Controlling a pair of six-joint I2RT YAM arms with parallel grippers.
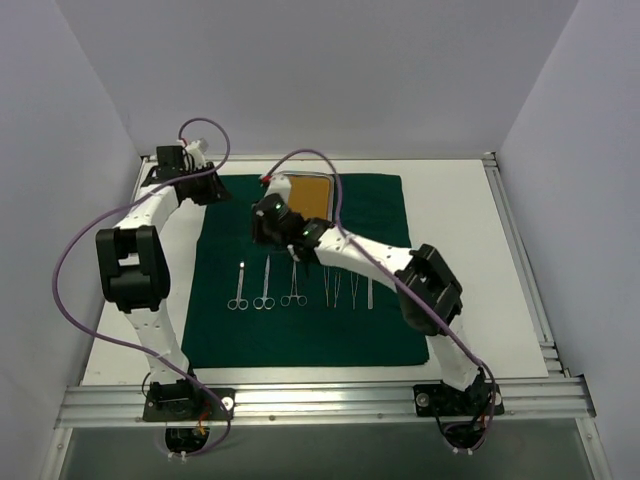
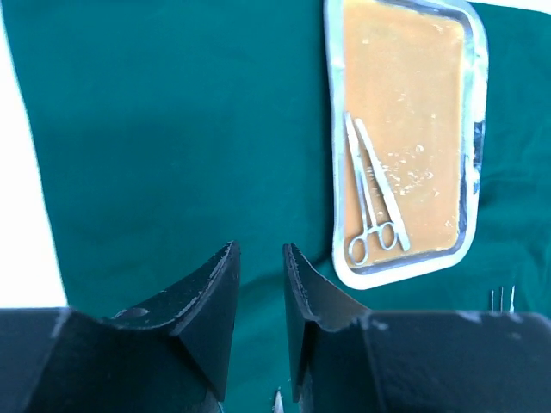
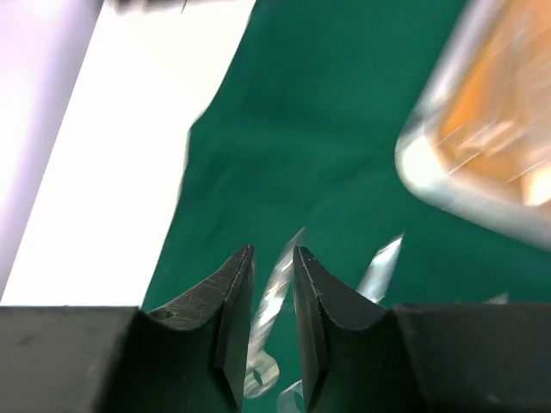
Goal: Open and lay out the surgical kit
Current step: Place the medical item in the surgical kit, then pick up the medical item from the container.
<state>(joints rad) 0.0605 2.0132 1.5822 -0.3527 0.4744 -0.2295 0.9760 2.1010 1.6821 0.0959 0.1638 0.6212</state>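
On the white desk, a dark green cloth wrap is spread flat, covering most of the middle from the far edge towards the near edge.

At the far left corner of the cloth, the left gripper is held above bare green fabric. Its jaws are seen slightly parted, with nothing between them.

The right gripper is placed over the middle of the cloth, just beside the near left corner of the tray. Its jaws are also narrowly parted and nothing is clamped. Blurred silver instruments are seen on the cloth beneath it.

A rounded-corner steel tray with an orange-brown floor is set on the cloth at its far edge, about midway along. One scissor-handled instrument is seen lying lengthwise inside it, near one long side.

Across the middle of the cloth, a row of instruments is laid out side by side and apart. Three scissor-handled instruments are placed on the left of the row, ring handles towards the near edge. Several slim tweezers are laid on the right of the row.
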